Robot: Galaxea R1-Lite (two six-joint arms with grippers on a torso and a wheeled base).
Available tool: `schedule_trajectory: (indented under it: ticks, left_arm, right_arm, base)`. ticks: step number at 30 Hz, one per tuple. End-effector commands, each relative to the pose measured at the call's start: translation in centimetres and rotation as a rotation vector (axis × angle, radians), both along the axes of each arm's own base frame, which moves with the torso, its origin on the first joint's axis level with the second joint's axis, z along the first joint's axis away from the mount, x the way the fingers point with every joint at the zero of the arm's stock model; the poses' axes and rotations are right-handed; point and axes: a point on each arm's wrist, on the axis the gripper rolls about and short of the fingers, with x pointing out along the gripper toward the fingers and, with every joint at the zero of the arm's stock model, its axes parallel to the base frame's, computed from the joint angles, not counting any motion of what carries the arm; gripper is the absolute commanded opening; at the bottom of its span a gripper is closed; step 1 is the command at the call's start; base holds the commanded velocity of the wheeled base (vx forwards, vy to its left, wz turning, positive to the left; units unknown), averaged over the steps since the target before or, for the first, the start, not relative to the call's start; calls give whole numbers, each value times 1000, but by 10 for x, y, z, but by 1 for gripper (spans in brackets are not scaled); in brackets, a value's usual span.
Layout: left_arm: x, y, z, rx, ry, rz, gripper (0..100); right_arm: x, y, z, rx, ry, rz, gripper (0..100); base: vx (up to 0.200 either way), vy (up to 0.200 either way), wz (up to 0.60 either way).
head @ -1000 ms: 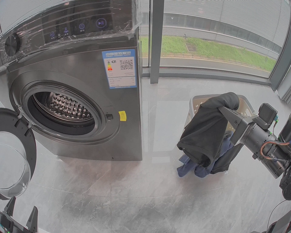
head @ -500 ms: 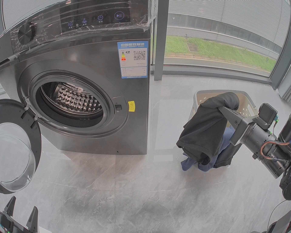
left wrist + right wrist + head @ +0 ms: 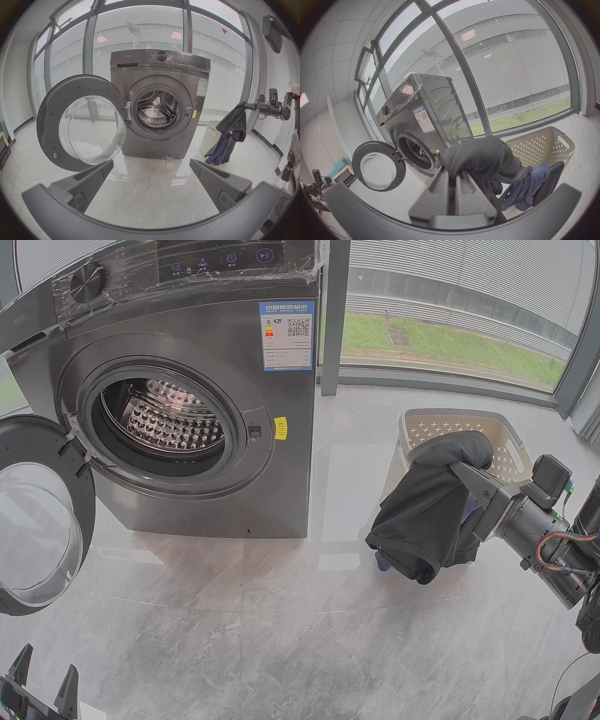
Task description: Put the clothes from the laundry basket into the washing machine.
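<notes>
Pinching a bunched fold of the dark garment [image 3: 425, 509], my right gripper [image 3: 464, 470] has its fingers pressed together on the cloth and holds it up in front of the laundry basket [image 3: 456, 416]. The basket stands on the floor [image 3: 281, 627] near the window edge, off the right side of the washing machine [image 3: 206, 327]. Most of the garment's weight hangs below a small bite of fabric, so I judge a quick swing could pull it out of my grip. A blue garment [image 3: 525, 190] dangles beneath the dark one, and I cannot tell whether I hold it too or whether it is merely caught in the folds. If it is only caught, it may slide off onto the floor partway across. The low hems hang close to the basket's front wall, where they could drag on it and tip it. The drum opening [image 3: 162, 421] is well apart from the load, with its door [image 3: 37, 515] swung wide to the left. Trailing cloth could snag on the opening's rim or drape outside it. My left gripper [image 3: 40, 680] sits low, its fingers spread and holding nothing, so it cannot catch a slip.
</notes>
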Motion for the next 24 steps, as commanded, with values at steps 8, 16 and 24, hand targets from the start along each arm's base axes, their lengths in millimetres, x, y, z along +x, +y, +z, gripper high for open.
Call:
schedule_trajectory:
  ticks: [8,16,24]
  left_arm:
    - [1,0,-4,-1,9,0,100]
    - [1,0,-4,-1,9,1,100]
    - [1,0,-4,1,9,0,100]
  right_arm:
    - [0,0,1,2,-3,1,0]
    - [0,0,1,2,-3,1,0]
    - [0,0,-1,-1,2,1,0]
  base:
    - [0,200,0]
    - [0,200,0]
    - [0,50,0]
